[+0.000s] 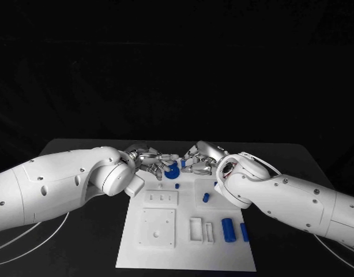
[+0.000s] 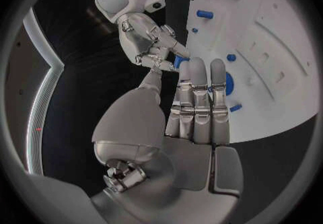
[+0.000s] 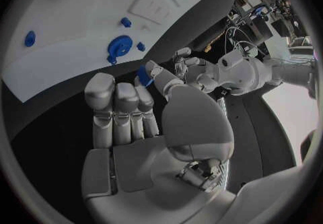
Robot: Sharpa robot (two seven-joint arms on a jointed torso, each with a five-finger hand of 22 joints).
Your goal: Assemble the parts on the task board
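Observation:
The white task board (image 1: 165, 242) lies lengthwise in the middle of the table. Both hands meet over its far end. My right hand (image 1: 202, 160) pinches a small blue part (image 3: 143, 76) between thumb and fingertip; the same part (image 2: 180, 62) sits just off my left hand's fingertips. My left hand (image 1: 148, 160) has its fingers (image 2: 199, 95) straight and side by side, with the thumb apart and nothing in its grip. A round blue disc (image 1: 172, 171) stands on the board right under the hands.
Small blue pegs (image 1: 177, 186) (image 1: 206, 197) stand mid-board. Two longer blue cylinders (image 1: 227, 226) (image 1: 244, 232) lie near the board's right edge. Raised white blocks (image 1: 158, 227) and a slotted holder (image 1: 197, 229) fill the near half. White cables (image 1: 27, 236) lie on the table at the left.

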